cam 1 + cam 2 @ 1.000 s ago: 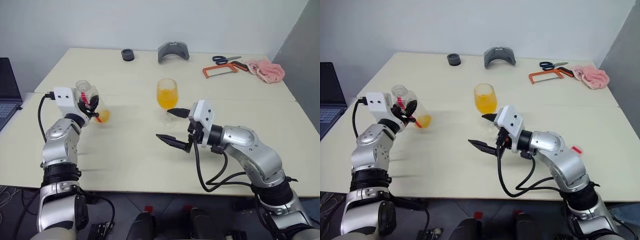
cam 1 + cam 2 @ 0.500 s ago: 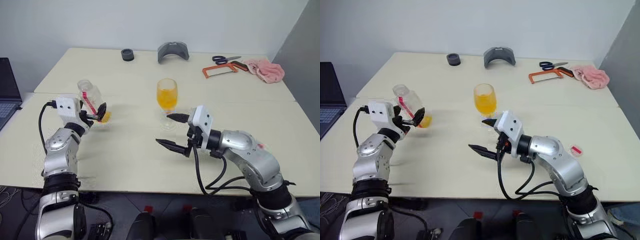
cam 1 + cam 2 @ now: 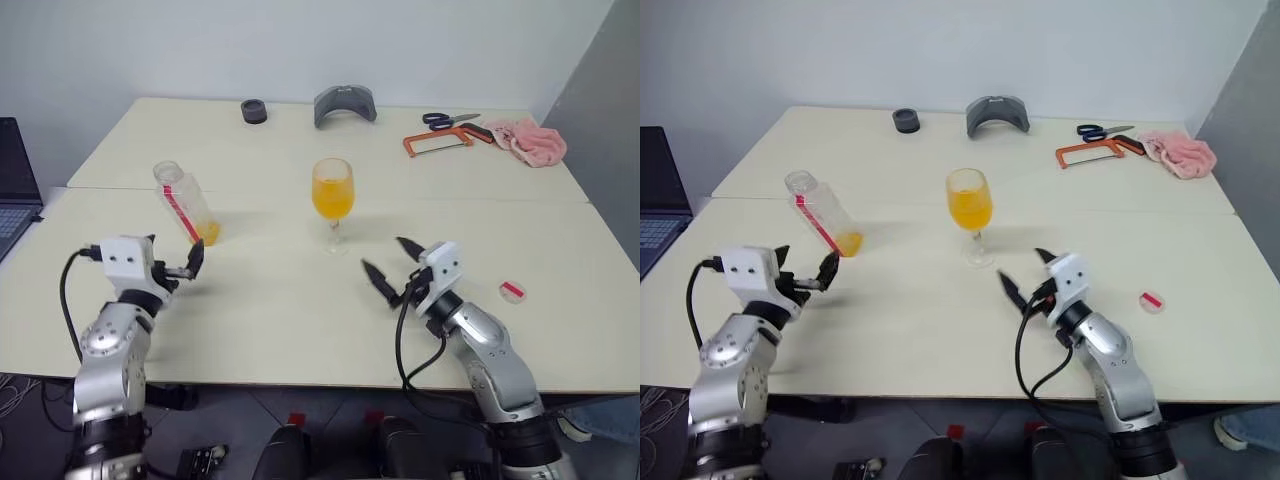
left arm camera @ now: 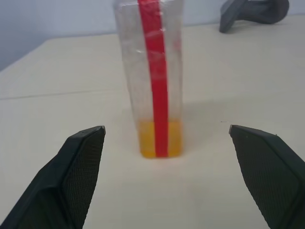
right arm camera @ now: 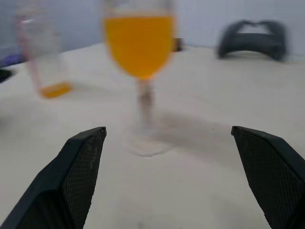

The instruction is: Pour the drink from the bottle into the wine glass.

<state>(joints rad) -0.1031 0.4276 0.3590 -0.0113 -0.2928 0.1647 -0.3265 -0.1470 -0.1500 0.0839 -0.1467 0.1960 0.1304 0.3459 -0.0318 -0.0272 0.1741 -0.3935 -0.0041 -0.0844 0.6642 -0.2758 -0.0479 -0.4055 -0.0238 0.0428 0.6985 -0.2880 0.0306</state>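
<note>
A: The wine glass [image 3: 333,203] stands mid-table, its bowl more than half full of orange drink [image 3: 332,198]. The bottle [image 3: 186,203] stands upright to its left, well apart, uncapped, only a little drink left at the bottom.

B: So the pour looks done. And the hands?

A: The left gripper [image 3: 172,268] sits just short of the bottle, fingers spread wide, holding nothing; I'd judge the bottle was set there on purpose. The right gripper [image 3: 391,264] is equally wide and empty, near the glass's foot but not touching.

B: Anything in the way?

A: No. A small red disc [image 3: 512,290], possibly the cap, lies by the right arm. A dark ring [image 3: 254,110], grey curved piece [image 3: 345,103], scissors [image 3: 450,120], orange-framed saw [image 3: 447,139] and pink cloth [image 3: 527,139] lie along the far edge.
</note>
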